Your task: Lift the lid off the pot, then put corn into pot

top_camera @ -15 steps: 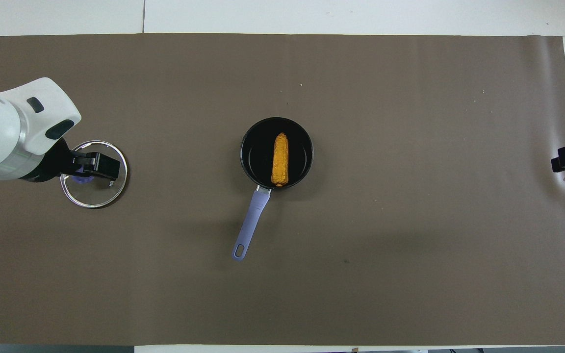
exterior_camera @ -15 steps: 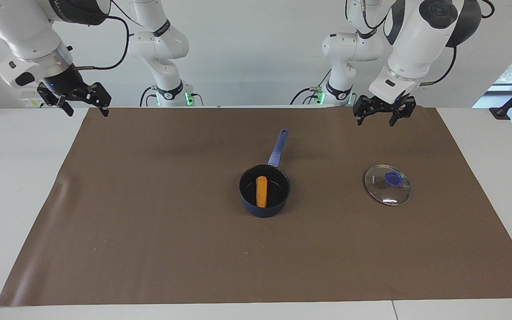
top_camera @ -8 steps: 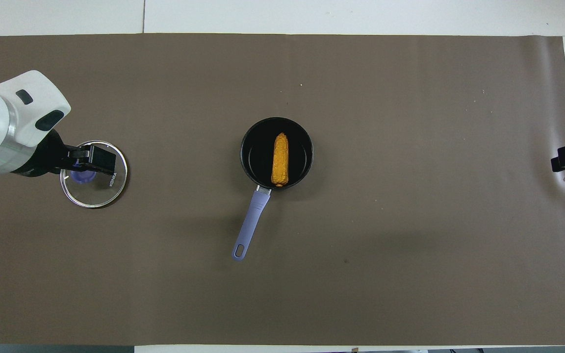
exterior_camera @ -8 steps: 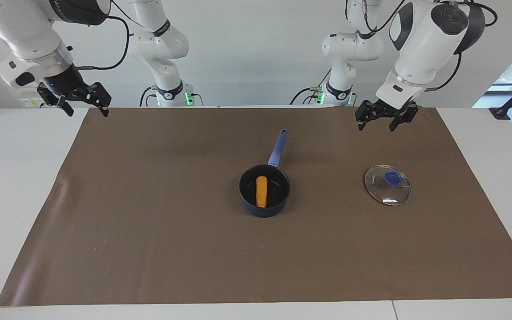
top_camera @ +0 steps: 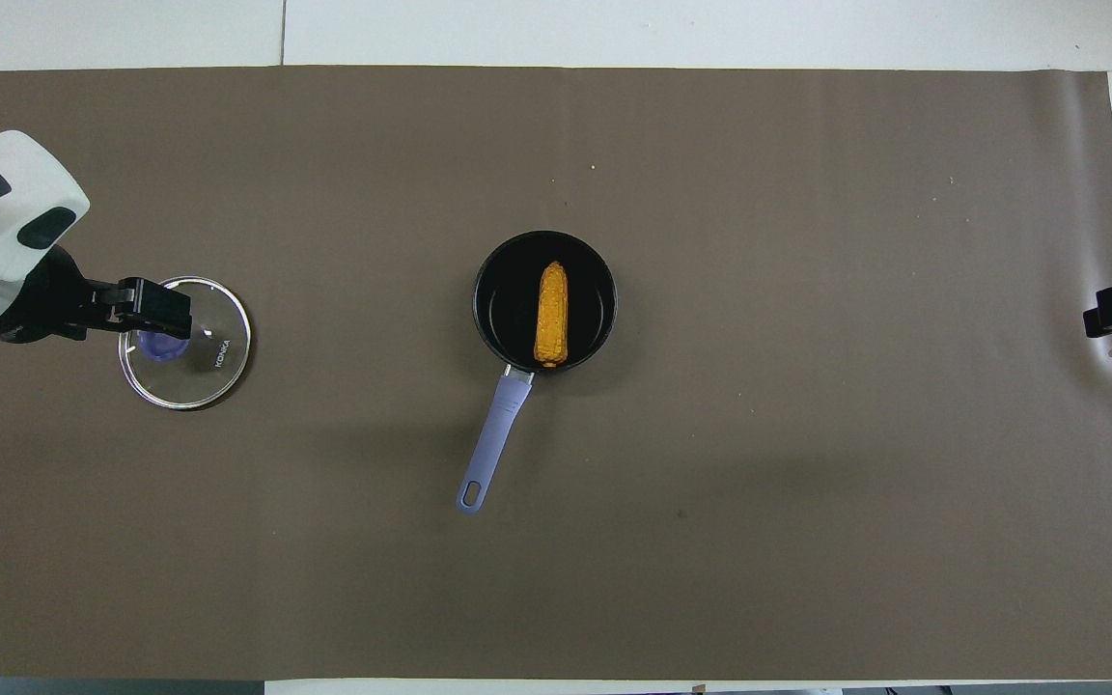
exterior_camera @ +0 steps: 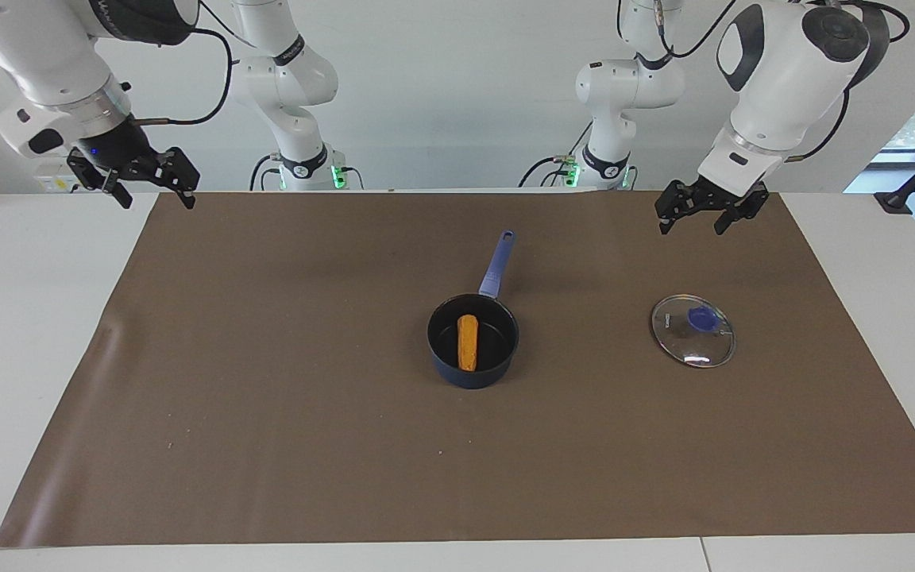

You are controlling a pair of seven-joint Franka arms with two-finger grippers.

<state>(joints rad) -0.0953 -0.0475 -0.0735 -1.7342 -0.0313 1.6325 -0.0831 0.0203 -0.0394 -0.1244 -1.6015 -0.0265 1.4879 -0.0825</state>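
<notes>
Across the bench (exterior_camera: 187,492), the pot (exterior_camera: 472,340) at frame centre holds the corn (exterior_camera: 467,342), while the lid (exterior_camera: 693,330) lies uncovered at centre right, so the task looks done. Both empty pincers hang raised with fingers apart, left pincer (exterior_camera: 701,215) upper right, right pincer (exterior_camera: 152,187) upper left, probably parked clear

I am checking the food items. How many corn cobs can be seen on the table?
1. The corn lies inside the pot, in the middle of the brown mat. No other cob shows in either view, and nothing could hide one.

Robotics lab: mounted arms (exterior_camera: 291,87), papered table (exterior_camera: 187,357).
</notes>
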